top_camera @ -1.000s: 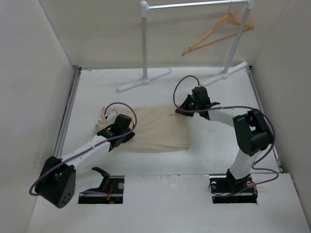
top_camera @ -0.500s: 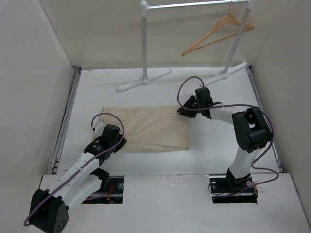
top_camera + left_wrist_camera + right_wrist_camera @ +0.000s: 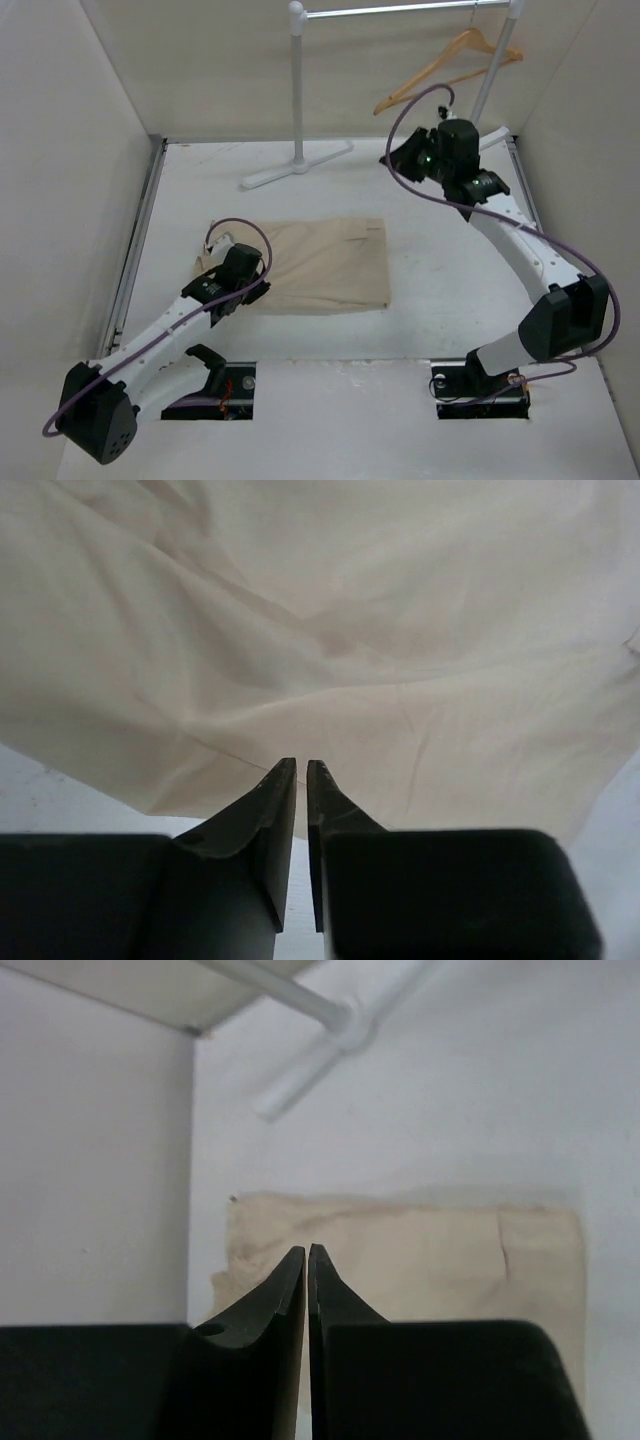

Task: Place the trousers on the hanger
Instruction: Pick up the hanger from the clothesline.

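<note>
From above, your right gripper (image 3: pixel 398 158) has left the 2 o'clock corner of the trousers (image 3: pixel 320 265), which lie flat mid-table, and risen toward the hanger (image 3: pixel 440 70) at 1 o'clock. The left gripper (image 3: pixel 255 285) sits at their 8 o'clock end.

Left wrist: jaws nearly closed over the trousers; you cannot tell whether they nip any.

Right wrist: jaws closed, empty, so the hanger likely comes next.
</note>
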`<state>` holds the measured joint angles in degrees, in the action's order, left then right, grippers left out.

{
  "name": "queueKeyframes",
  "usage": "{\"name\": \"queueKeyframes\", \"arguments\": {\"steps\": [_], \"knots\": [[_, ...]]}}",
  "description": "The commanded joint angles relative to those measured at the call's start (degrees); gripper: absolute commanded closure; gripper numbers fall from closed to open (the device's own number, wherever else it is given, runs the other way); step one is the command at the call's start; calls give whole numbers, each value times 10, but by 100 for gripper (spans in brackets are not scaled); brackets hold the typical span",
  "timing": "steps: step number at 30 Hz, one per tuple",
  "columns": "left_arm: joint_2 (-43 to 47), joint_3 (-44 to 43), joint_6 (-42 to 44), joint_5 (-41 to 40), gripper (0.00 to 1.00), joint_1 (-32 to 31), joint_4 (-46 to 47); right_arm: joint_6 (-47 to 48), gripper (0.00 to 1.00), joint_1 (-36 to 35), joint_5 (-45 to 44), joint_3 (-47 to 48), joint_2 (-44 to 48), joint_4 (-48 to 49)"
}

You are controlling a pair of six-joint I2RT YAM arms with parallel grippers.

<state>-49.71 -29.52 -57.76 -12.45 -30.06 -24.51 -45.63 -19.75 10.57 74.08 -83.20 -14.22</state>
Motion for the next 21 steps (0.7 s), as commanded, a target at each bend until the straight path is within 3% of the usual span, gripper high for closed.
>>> {"name": "queueKeyframes", "arguments": {"steps": [1, 6, 9, 13, 21], "knots": [[-39, -49, 37, -15, 94, -26, 33, 53, 88, 21, -32, 138, -40, -27], [-86, -82, 69, -21, 92, -46, 36, 55, 54, 64, -78, 302, -150, -32], [-89, -82, 69, -20, 88, -49, 34, 54, 42, 80, -83, 381, -207, -44], [-82, -71, 69, -16, 82, -43, 27, 56, 40, 102, -82, 482, -276, -74], [-102, -74, 66, -15, 80, -45, 31, 63, 40, 117, -30, 579, -350, -66]]}}
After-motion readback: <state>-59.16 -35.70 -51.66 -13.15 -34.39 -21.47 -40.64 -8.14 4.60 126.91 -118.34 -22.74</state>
